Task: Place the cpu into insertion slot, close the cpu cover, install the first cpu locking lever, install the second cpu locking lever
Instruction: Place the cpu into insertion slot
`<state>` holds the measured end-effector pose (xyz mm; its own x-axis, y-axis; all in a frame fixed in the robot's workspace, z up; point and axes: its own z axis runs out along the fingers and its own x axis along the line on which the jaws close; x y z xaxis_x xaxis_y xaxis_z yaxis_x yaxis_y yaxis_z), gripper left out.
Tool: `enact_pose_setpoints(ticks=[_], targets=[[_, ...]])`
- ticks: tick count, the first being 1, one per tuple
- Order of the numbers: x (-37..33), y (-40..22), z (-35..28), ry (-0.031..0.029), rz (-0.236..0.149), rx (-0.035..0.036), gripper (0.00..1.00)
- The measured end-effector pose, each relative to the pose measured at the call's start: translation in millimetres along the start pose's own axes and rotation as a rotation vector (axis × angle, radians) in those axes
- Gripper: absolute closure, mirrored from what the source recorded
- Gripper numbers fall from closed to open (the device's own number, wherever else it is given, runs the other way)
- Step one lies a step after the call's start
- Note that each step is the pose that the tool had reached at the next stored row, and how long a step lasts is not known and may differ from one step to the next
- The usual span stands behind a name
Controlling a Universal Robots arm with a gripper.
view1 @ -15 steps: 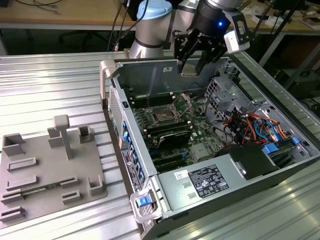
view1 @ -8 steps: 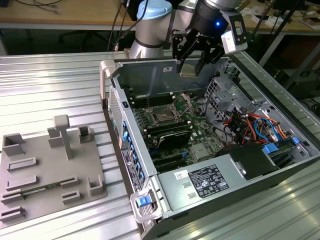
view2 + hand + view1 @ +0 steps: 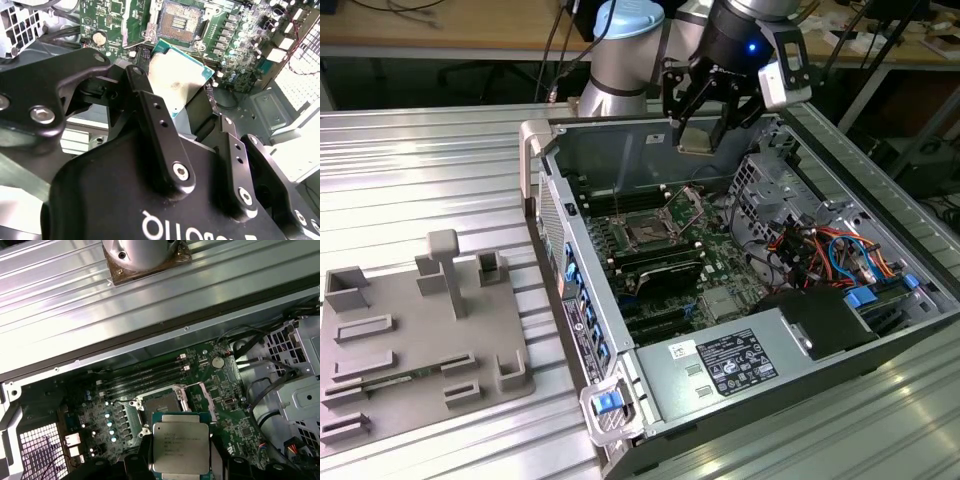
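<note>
Robotics lab/workshop, evidently: a silver ribbed aluminium desk carried an open grey metal PC case w/ green circuit board exposed, plus a grey plastic fixture tray. A silver-and-blue robot arm stood on it. Wooden-topped desks w/ cables & clutter sat behind.

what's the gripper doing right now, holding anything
gripper: shut on the cpu, held in the air, not yet in the insertion slot

open computer case on ribbed table | grey fixture tray beside it
</note>
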<state>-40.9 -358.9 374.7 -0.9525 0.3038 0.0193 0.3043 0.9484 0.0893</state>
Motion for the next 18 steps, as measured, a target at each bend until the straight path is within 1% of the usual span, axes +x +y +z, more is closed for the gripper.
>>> enact_pose_setpoints(ticks=[2, 4, 8, 14, 16, 18], targets=[[0.7, -0.2, 0.1, -0.0011, 0.012, -0.0003, 0.45], [2.2, -0.7, 0.2, -0.0036, 0.040, -0.0007, 0.45], [3.6, -1.2, 0.3, -0.0065, 0.072, -0.0014, 0.45], [4.3, -1.5, 0.8, -0.0113, 0.126, -0.0024, 0.45], [4.6, -1.6, 1.0, -0.0135, 0.151, -0.0029, 0.45], [4.9, -1.7, 1.1, -0.0149, 0.165, -0.0031, 0.45]])
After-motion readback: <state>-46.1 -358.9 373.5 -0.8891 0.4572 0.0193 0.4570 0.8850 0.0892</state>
